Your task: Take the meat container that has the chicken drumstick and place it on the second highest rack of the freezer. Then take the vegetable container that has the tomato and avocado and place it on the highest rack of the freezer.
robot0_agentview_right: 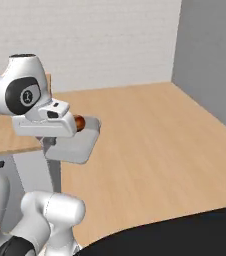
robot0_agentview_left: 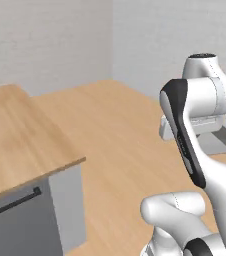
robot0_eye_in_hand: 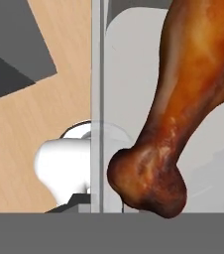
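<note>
White brick walls (robot0_agentview_left: 50,40) close off the far side of the room, and a light wooden floor (robot0_agentview_right: 155,145) runs from them toward the robot. On the right side of the right base view a flat grey wall panel (robot0_agentview_right: 210,60) rises from the floor; whether it belongs to the freezer cannot be told. A bench (robot0_agentview_left: 15,145) with a wooden top and grey front stands at the left of the left base view, a dark bar handle (robot0_agentview_left: 15,202) across its front, its near right corner jutting out over the floor. Its top is bare wood.

The hand (robot0_agentview_right: 47,131) sits under the white wrist block in the right base view, out past the right edge of the bench and above the floor. Its fingers are hidden by the block, but it is closed on the near rim of the meat container (robot0_agentview_right: 77,145), a shallow pale-grey tray that hangs level in the air, touching nothing else.

The chicken drumstick (robot0_agentview_right: 79,122) lies in the tray's far end, showing there as a small glossy reddish-brown lump just beside the wrist block. Up close in the hand view, the drumstick is orange-brown along its shaft, darkening to a deep brown knob at the narrow end, resting on the tray's pale floor next to the thin upright wall of the tray.
</note>
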